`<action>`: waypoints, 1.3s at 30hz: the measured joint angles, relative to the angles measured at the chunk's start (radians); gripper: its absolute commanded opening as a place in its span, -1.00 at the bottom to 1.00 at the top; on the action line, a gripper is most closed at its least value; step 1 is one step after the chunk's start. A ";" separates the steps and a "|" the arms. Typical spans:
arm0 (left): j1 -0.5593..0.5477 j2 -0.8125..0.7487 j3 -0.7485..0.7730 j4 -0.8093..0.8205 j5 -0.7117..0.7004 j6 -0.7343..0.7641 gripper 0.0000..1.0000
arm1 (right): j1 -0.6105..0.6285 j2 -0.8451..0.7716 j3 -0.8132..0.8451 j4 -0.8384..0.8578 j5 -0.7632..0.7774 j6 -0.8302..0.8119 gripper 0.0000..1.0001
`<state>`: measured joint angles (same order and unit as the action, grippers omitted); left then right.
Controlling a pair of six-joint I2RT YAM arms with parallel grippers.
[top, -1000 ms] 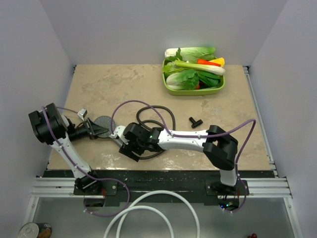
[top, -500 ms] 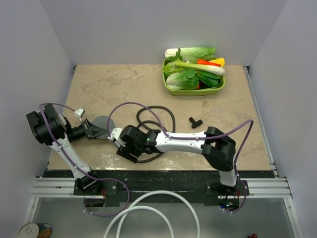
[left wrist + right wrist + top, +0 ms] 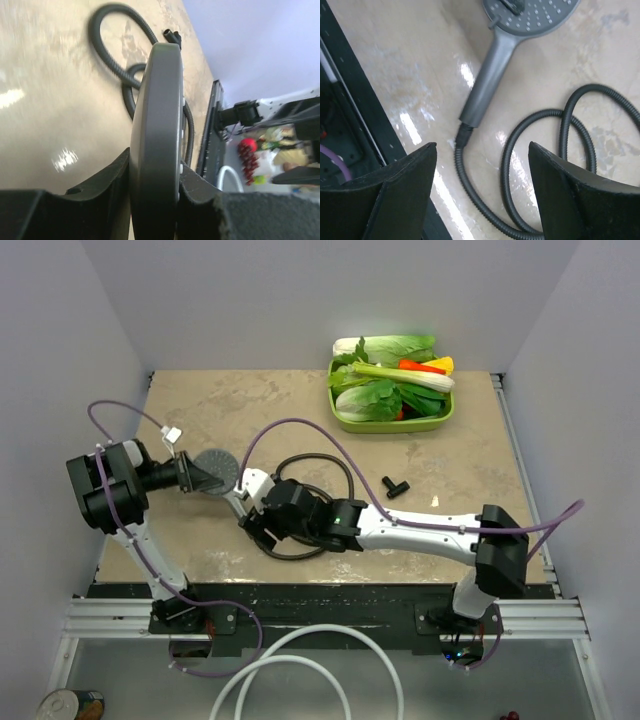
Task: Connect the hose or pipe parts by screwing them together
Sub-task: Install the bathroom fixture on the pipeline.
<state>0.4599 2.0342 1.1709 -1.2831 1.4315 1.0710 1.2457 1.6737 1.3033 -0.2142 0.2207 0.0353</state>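
My left gripper (image 3: pixel 197 476) is shut on the rim of the dark grey shower head (image 3: pixel 214 471), whose round disc stands edge-on between the jaws (image 3: pixel 156 125). The handle (image 3: pixel 490 80) slants down toward the table's near edge. Its end meets the end nut (image 3: pixel 465 134) of the black hose (image 3: pixel 520 145), which coils on the table (image 3: pixel 325 472). My right gripper (image 3: pixel 482 170) is open over that joint, touching nothing. The small black T-shaped fitting (image 3: pixel 397 486) lies alone to the right.
A green tray of vegetables (image 3: pixel 392 390) stands at the back right. The black rail (image 3: pixel 320 592) runs along the table's near edge, close under my right gripper. A thick white hose (image 3: pixel 300 670) loops below the table. Purple cables (image 3: pixel 300 430) arch over both arms.
My left arm has turned and carried the shower head slightly up and away from the near edge. My right arm has stretched out flatter, its gripper staying by the handle's end with jaws slightly narrower.
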 measured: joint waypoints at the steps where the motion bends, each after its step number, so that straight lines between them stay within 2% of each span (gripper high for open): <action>1: -0.019 0.001 0.047 0.003 0.000 -0.017 -1.00 | 0.000 -0.023 -0.006 0.023 0.004 0.005 0.52; 4: -0.061 0.015 0.204 0.007 0.003 -0.089 -1.00 | 0.005 -0.076 -0.030 0.080 0.013 0.019 0.52; 6: -0.078 0.021 0.239 0.017 0.000 -0.131 -1.00 | 0.010 -0.093 -0.048 0.109 0.019 0.031 0.52; 8: -0.095 0.005 0.237 0.174 -0.042 -0.346 -1.00 | 0.016 -0.094 -0.055 0.125 0.024 0.038 0.52; 10: -0.108 -0.127 0.051 0.551 -0.227 -0.689 -1.00 | 0.022 -0.090 -0.063 0.132 0.025 0.044 0.54; 12: -0.114 -0.245 -0.048 0.692 -0.331 -0.922 -1.00 | 0.027 -0.090 -0.072 0.132 0.026 0.050 0.54; 15: -0.115 -0.291 -0.040 0.911 -0.357 -1.145 -1.00 | 0.031 -0.090 -0.076 0.132 0.029 0.055 0.55; 17: -0.107 -0.292 -0.059 1.041 -0.362 -1.241 -1.00 | 0.032 -0.090 -0.078 0.132 0.033 0.057 0.55; 23: -0.028 -0.294 -0.383 1.397 -0.297 -1.525 -1.00 | 0.032 -0.090 -0.136 0.128 0.056 0.059 0.56; 28: 0.024 -0.219 -0.528 1.497 -0.208 -1.622 -1.00 | 0.031 -0.076 -0.156 0.124 0.073 0.053 0.58; 39: 0.056 -0.156 -0.547 1.579 -0.098 -1.632 -1.00 | 0.016 0.001 -0.155 0.073 0.073 -0.025 0.57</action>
<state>0.5163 1.8778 0.6235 0.2962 1.3331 -0.5610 1.2621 1.6745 1.1481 -0.1410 0.2935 0.0105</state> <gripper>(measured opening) 0.341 0.790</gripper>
